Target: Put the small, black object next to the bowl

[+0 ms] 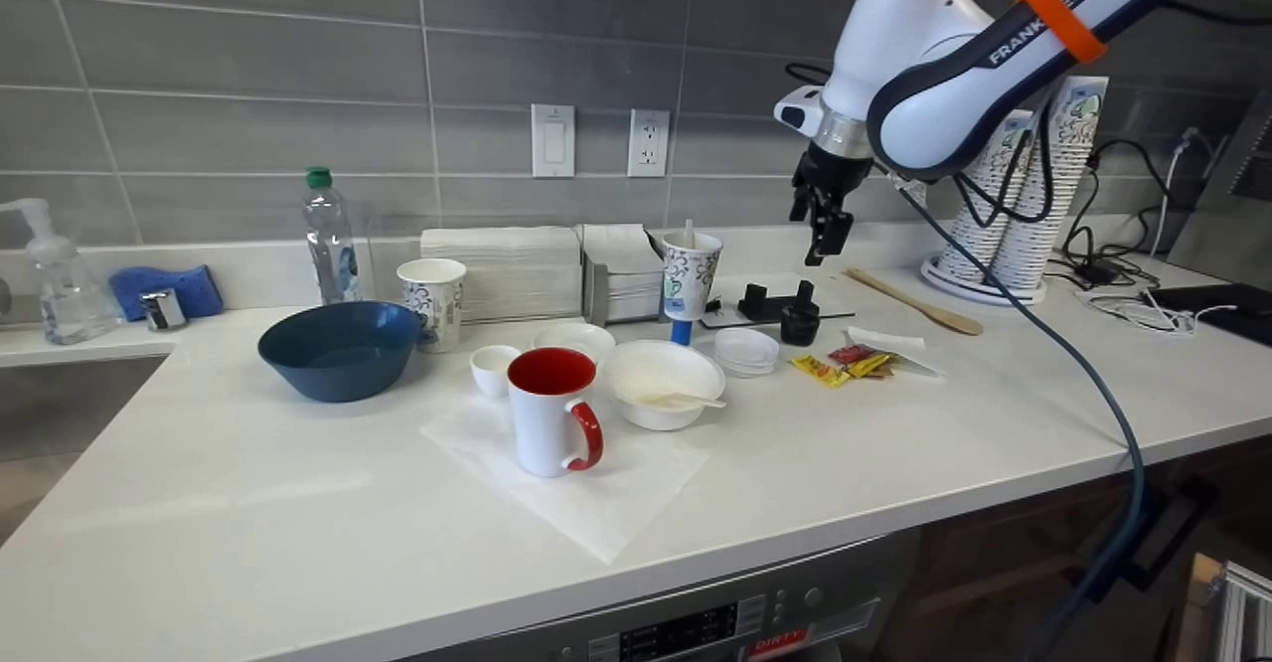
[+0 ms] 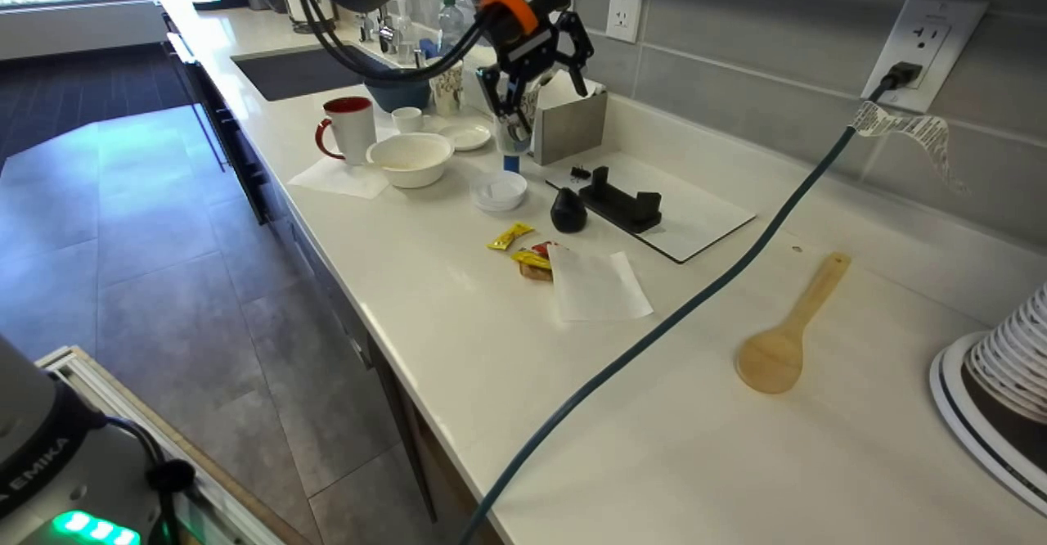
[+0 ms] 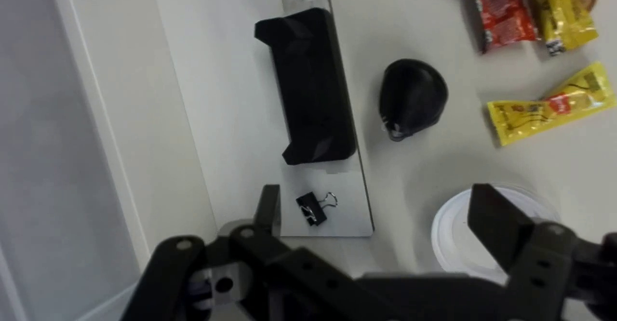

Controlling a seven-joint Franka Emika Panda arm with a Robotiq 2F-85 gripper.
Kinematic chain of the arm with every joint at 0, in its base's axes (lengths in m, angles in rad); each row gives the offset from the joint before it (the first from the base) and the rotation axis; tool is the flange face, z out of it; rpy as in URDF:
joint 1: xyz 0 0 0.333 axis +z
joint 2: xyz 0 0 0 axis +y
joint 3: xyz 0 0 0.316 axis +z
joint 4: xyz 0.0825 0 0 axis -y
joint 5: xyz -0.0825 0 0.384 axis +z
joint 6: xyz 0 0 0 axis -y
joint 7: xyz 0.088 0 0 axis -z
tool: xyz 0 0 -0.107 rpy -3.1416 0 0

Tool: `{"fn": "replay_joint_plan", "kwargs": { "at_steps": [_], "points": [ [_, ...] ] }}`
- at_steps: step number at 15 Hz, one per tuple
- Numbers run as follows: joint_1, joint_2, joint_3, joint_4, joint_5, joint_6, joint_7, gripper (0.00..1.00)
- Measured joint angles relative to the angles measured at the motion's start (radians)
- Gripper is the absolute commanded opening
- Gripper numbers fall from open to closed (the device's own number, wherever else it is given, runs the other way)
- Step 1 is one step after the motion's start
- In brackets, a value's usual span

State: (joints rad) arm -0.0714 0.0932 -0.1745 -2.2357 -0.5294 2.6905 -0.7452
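Observation:
The small black object [image 1: 799,325] is a rounded lump on the counter, beside the board with a black holder. It also shows in an exterior view [image 2: 568,211] and in the wrist view [image 3: 412,97], where it lies ahead of the fingers. The white bowl [image 1: 651,417] holds a light spoon; it also shows in an exterior view [image 2: 413,179]. It is out of the wrist view. A blue bowl [image 1: 343,381] stands farther toward the sink. My gripper [image 3: 381,220] is open and empty, above the counter; it also shows in both exterior views [image 1: 817,230] [image 2: 550,107].
A black holder [image 3: 313,89] and a binder clip [image 3: 312,208] sit on the white board. White lids [image 2: 499,191], yellow and red packets [image 2: 510,236], a paper cup [image 1: 691,279] and a red-and-white mug [image 1: 540,433] stand nearby. A cable [image 2: 654,328] crosses the counter.

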Motion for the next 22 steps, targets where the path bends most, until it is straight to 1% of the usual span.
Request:
{"fn": "replay_joint_plan", "kwargs": {
  "at_steps": [2, 4, 6, 11, 15, 18, 19, 22],
  "points": [
    [-0.004, 0.075, -0.004, 0.086, -0.115, 0.012, 0.051, 1.0],
    [-0.005, 0.127, -0.01, 0.147, -0.163, 0.021, 0.075, 1.0],
    [-0.005, 0.144, -0.01, 0.168, -0.166, 0.021, 0.075, 1.0],
    [-0.005, 0.145, -0.01, 0.172, -0.167, 0.021, 0.075, 1.0],
    [-0.019, 0.165, 0.01, 0.173, -0.167, 0.03, 0.051, 1.0],
    [-0.037, 0.223, 0.016, 0.189, -0.167, 0.084, 0.011, 1.0],
    [-0.052, 0.245, 0.026, 0.197, -0.156, 0.111, -0.018, 1.0],
    [-0.119, 0.303, 0.082, 0.215, -0.102, 0.211, -0.136, 1.0]
  ]
}}
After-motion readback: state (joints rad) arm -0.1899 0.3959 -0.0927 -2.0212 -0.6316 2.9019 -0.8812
